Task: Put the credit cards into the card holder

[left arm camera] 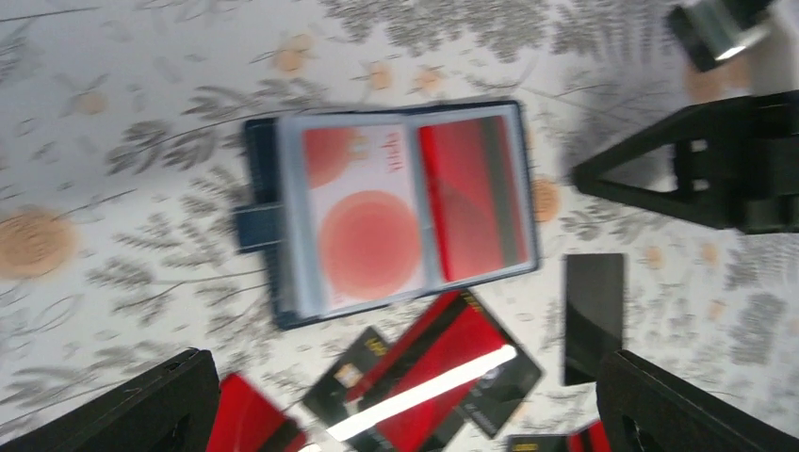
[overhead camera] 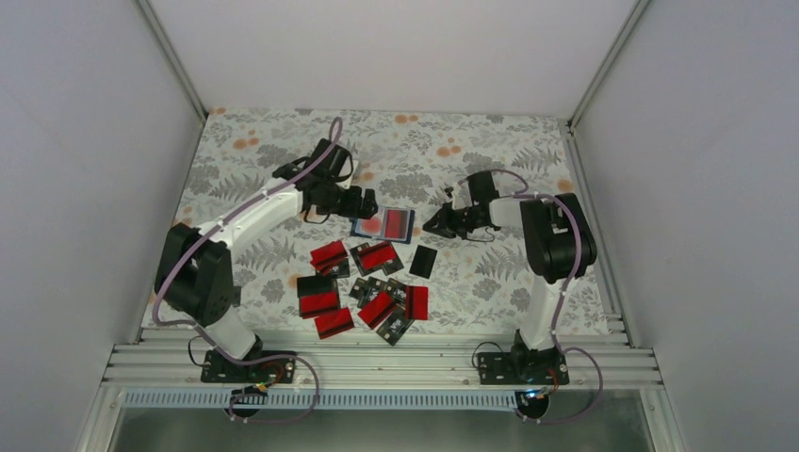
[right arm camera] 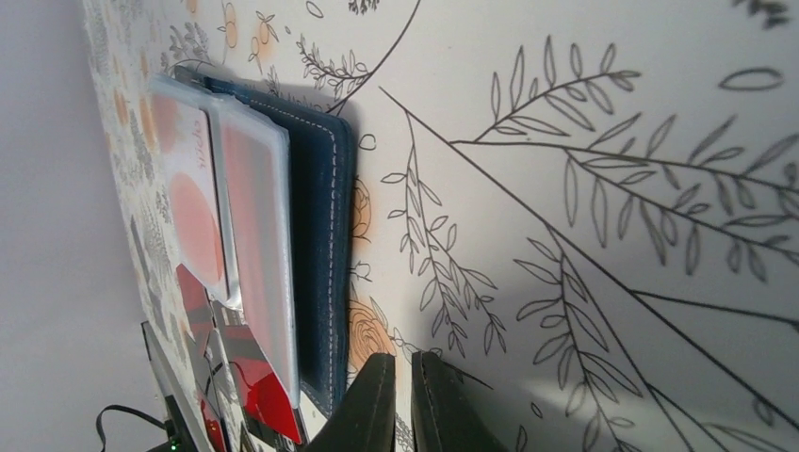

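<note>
The counter [overhead camera: 490, 282] is covered by a pale cloth printed with grey leaves and orange flowers. The card holder [overhead camera: 396, 223] lies open and flat near its middle, with 2 cards showing under clear sleeves. Nearer the front edge the credit cards [overhead camera: 378, 255] lie scattered, mostly red with black bands, several overlapping. 1 plain black card [overhead camera: 423, 261] lies just to their right.
</note>
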Action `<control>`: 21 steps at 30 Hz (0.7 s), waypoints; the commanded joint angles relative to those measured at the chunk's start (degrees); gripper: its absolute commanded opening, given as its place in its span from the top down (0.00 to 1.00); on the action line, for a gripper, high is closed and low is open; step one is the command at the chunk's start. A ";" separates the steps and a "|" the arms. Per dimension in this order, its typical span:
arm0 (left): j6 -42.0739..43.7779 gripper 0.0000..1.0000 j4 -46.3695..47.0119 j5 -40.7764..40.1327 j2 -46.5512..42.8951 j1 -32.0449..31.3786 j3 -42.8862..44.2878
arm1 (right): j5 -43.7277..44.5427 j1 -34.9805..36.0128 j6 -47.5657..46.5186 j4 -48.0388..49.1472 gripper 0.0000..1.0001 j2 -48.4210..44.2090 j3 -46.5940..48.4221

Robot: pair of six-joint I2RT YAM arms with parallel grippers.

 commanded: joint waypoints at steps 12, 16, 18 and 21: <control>7.48 0.39 7.92 -16.29 3.28 2.11 -7.02 | 3.97 -0.10 -0.69 -6.40 0.87 -4.93 1.24; 8.36 0.41 7.45 -20.35 6.58 2.09 -6.68 | 3.34 0.12 -0.81 -6.72 0.86 -4.92 1.36; 8.21 0.41 8.04 -19.56 7.70 2.10 -6.70 | 2.87 0.18 -0.88 -6.70 0.85 -4.83 1.53; 7.64 0.41 9.03 -18.37 9.31 2.10 -6.50 | 2.33 0.55 -0.90 -6.73 0.83 -4.45 2.18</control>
